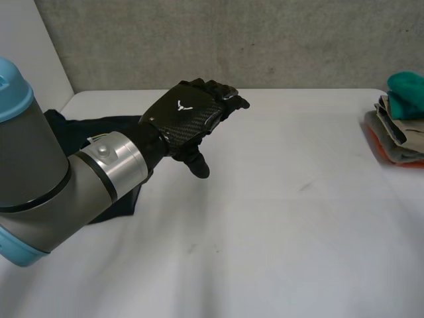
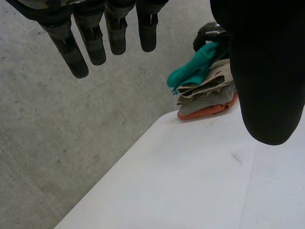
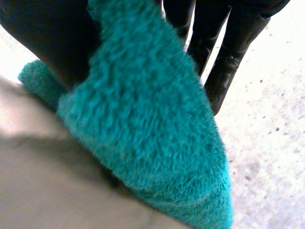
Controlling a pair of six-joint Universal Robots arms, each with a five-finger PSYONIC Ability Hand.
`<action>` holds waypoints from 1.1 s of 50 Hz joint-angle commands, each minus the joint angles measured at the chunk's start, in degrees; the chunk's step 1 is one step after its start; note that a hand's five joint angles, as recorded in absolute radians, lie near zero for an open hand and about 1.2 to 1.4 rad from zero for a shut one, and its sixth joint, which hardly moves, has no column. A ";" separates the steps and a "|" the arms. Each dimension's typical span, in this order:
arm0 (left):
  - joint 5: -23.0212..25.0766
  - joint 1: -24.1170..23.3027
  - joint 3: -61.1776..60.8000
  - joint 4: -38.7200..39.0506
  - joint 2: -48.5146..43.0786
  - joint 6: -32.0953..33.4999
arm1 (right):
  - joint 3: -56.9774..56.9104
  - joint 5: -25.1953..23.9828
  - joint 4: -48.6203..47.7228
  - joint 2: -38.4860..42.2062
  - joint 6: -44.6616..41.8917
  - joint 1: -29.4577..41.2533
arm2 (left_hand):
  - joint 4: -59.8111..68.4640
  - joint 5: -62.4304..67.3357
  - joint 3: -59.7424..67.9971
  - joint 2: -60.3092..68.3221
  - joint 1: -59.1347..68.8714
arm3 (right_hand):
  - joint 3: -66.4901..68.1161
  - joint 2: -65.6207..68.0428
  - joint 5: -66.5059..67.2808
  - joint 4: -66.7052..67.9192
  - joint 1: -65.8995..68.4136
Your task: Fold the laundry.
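The grey-jointed, light-blue-capped left arm [image 1: 40,179] is seen closest, reaching out over the white desk [image 1: 278,218]. The left robot hand [image 1: 189,119] at its end is held above the desk, well apart from the stack of folded laundry [image 1: 397,142]. This hand is released: its fingers [image 2: 90,43] are stretched out straight, its thumb [image 2: 267,71] is spread aside, and nothing is held between them.

A dark navy garment [image 1: 76,129] is spread loosely at the end of the desk farthest from the stack and is partly covered by the left arm. The stack itself is set at the opposite edge of the desk. Beige and grey pieces are layered in it, with an orange piece at the bottom.

On top of the stack a teal fleece cloth [image 3: 152,133] is found, with one part raised off the stack. The cloth is grasped by the right robot hand [image 3: 228,62], which is placed directly over the stack. The fleece is pinched in that hand's grasp and is drawn up into it. Beige fabric of the stack is seen just beneath the cloth.
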 commanded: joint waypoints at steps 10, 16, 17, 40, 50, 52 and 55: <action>0.00 -0.53 -0.17 0.00 1.05 -0.69 | 7.44 9.63 3.68 -9.24 -1.71 -3.41 | -0.01 -0.46 -0.08 -0.15 -0.86 | -58.26 -56.90 -56.65 -57.91 -43.69; 0.00 -0.62 -0.08 0.00 1.14 -1.04 | 12.10 12.63 11.94 -17.08 -2.32 -6.14 | -0.01 -0.46 -0.08 -0.15 -0.86 | -58.26 -56.90 -56.65 -57.91 -43.69; 0.00 -0.62 -0.08 0.00 1.22 -1.04 | 12.72 12.63 13.43 -18.04 -2.67 -7.02 | -0.01 -0.46 -0.08 -0.15 -0.86 | -58.26 -56.90 -56.65 -57.91 -43.69; 0.00 -0.09 0.18 0.26 4.12 -1.13 | 6.81 44.10 18.32 -29.54 -34.44 -0.64 | -0.35 -0.80 -0.42 -0.49 -1.20 | -58.26 -56.90 -56.65 -57.91 -43.69; -7.81 6.40 0.80 3.24 4.39 -0.26 | 28.52 34.80 6.07 -43.01 -17.36 20.46 | -0.52 -0.96 -0.58 -0.65 -1.36 | -58.26 -56.90 -56.65 -57.91 -43.69; -11.33 9.39 0.89 5.70 3.69 -0.08 | 33.63 30.23 6.59 -43.63 -17.35 26.09 | -1.19 -1.63 -1.26 -1.32 -2.03 | -58.26 -56.90 -56.65 -57.91 -43.69; -13.97 15.96 1.32 9.91 -0.25 1.14 | 40.03 24.17 9.65 -43.46 -19.19 33.02 | -1.36 -1.80 -1.43 -1.50 -2.21 | -58.26 -56.90 -56.65 -57.91 -43.69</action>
